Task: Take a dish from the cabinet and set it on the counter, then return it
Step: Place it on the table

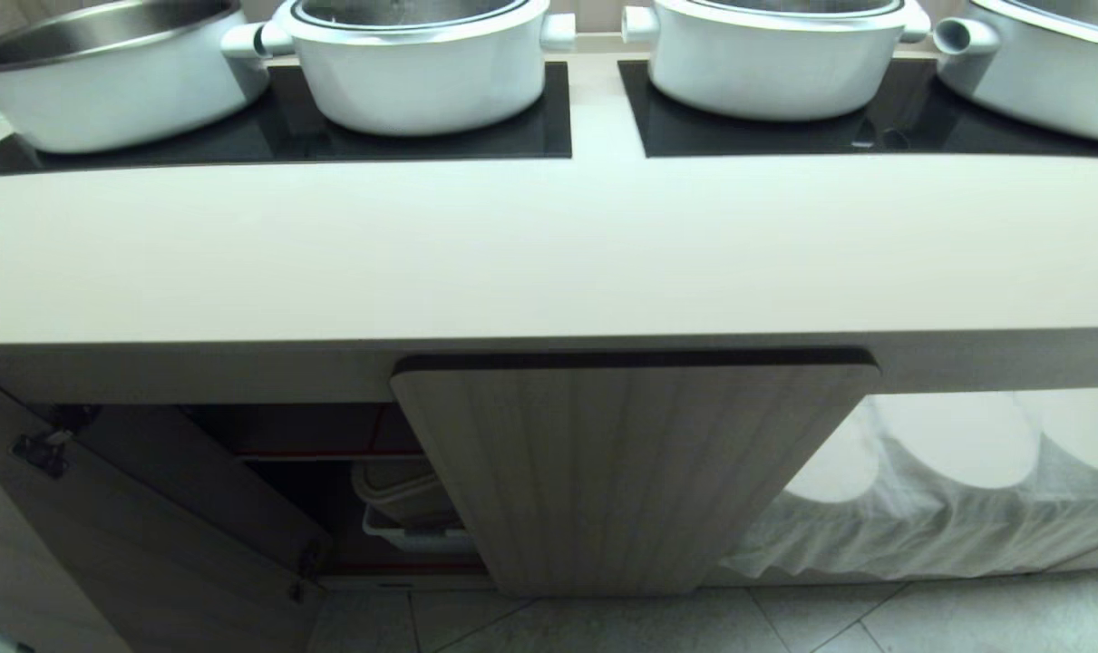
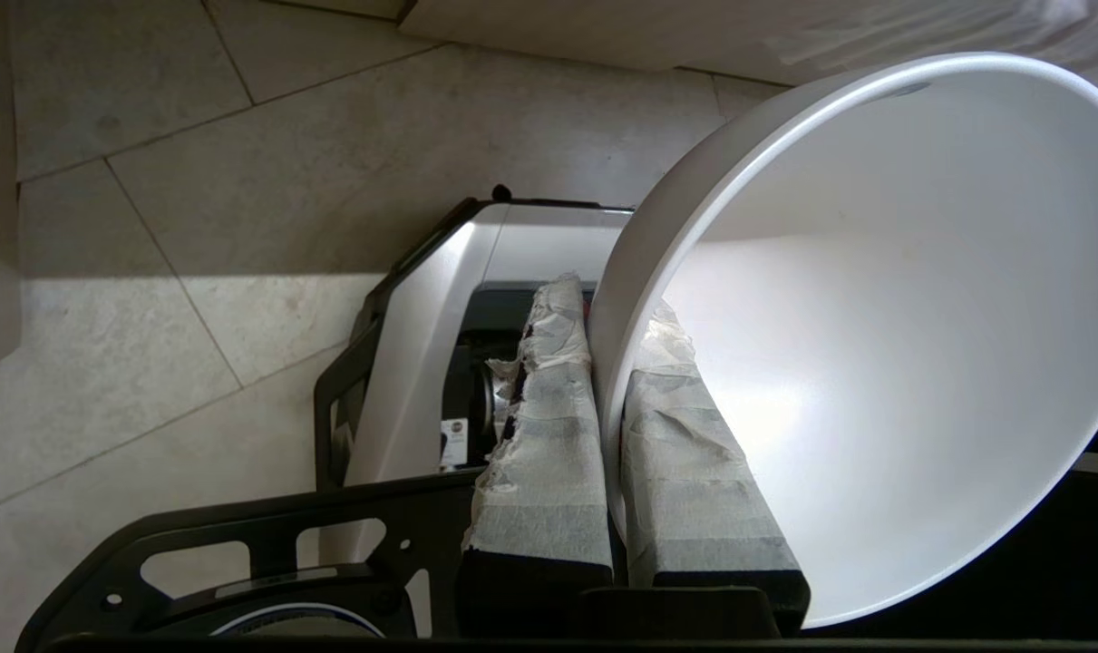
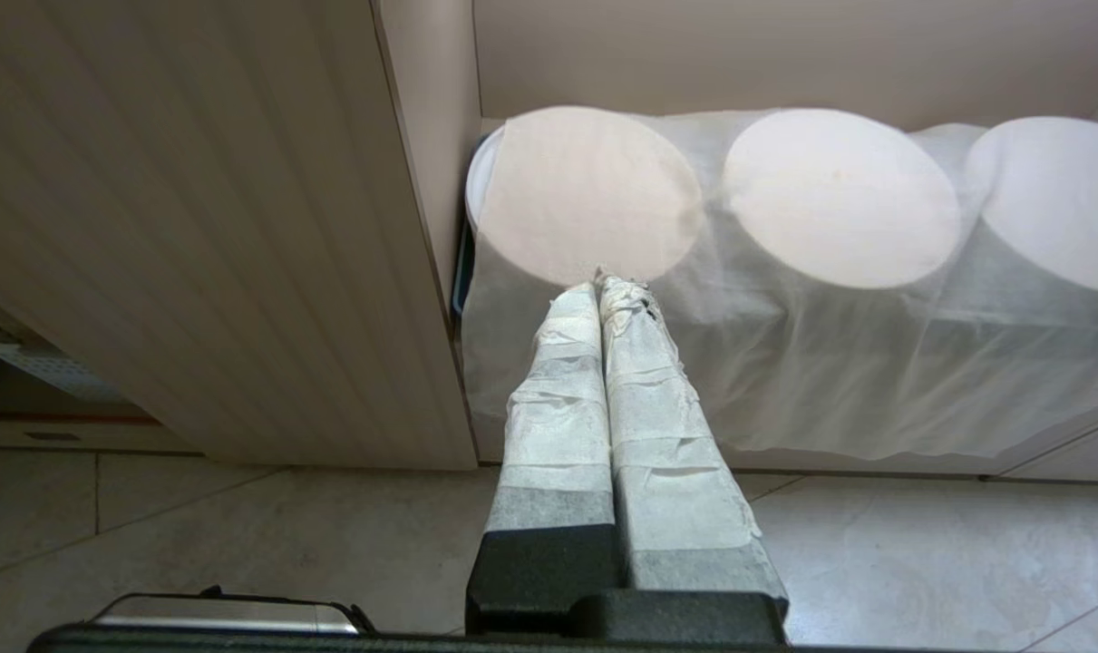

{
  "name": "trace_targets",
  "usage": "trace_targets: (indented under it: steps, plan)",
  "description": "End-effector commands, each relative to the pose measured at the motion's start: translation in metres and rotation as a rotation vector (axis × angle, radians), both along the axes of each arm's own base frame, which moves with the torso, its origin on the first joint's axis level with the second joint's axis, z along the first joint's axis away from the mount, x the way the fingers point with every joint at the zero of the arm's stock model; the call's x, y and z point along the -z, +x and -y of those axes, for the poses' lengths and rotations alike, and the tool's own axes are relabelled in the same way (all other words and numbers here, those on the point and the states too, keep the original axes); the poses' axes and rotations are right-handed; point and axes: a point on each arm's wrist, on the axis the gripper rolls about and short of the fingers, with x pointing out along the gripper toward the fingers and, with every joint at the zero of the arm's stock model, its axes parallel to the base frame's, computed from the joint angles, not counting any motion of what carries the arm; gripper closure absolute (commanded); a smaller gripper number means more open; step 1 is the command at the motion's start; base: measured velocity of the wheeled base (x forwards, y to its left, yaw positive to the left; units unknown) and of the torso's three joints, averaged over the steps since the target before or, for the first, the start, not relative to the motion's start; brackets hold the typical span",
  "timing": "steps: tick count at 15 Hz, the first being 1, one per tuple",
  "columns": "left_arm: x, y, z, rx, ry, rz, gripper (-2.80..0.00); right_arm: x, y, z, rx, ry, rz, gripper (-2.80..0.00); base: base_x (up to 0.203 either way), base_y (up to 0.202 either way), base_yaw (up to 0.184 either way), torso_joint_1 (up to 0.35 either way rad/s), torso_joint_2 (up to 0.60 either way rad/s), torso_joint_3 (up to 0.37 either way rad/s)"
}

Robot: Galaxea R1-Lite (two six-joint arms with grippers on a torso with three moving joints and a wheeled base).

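The dish point(image 2: 875, 317), a deep glossy white bowl, shows only in the left wrist view. It hangs tilted on its side above the tiled floor. My left gripper point(image 2: 610, 308) is shut on its rim, one taped finger inside the bowl and one outside. In the head view the beige counter point(image 1: 549, 254) runs across, with the cabinet point(image 1: 630, 472) below it and the left door swung open. Neither arm shows there. My right gripper point(image 3: 603, 288) is shut on nothing, low down beside the cabinet door point(image 3: 195, 227).
Big white pots point(image 1: 412, 63) point(image 1: 771, 54) stand on black hob panels point(image 1: 422, 136) at the back of the counter. Inside the cabinet, pale containers point(image 1: 403, 508) sit under a red-edged shelf point(image 1: 322, 452). A white cloth point(image 1: 947, 481) drapes round shapes to the right. My own base point(image 2: 422, 363) lies under the left gripper.
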Motion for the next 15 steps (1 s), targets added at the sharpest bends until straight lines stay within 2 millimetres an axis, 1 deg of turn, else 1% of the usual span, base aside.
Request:
trace_targets:
  steps: [1, 4, 11, 15]
  plan:
    - [0.0017, -0.0003, 0.0000, 0.000, 0.000, -0.011, 0.00, -0.0001, 0.0000, 0.0000, -0.002, 0.001, 0.001, 0.00, 0.000, 0.000, 0.000, 0.242, -0.53, -0.289]
    - [0.0013, -0.0005, 0.0007, 0.026, 0.000, -0.009, 0.00, -0.0001, 0.0000, 0.0000, -0.001, 0.038, 0.001, 0.00, 0.000, 0.000, 0.000, 0.249, -0.55, -0.297]
    - [0.0017, -0.0005, 0.0009, 0.030, 0.001, -0.012, 0.00, -0.0001, 0.0000, 0.0000, -0.001, 0.042, 0.001, 0.00, 0.000, 0.000, 0.000, 0.276, -0.59, -0.308]
    - [0.0017, -0.0005, 0.0009, 0.033, 0.000, -0.013, 0.00, -0.0001, 0.0000, 0.0000, -0.001, 0.042, 0.001, 0.00, 0.000, 0.000, 0.000, 0.194, -0.38, -0.205]
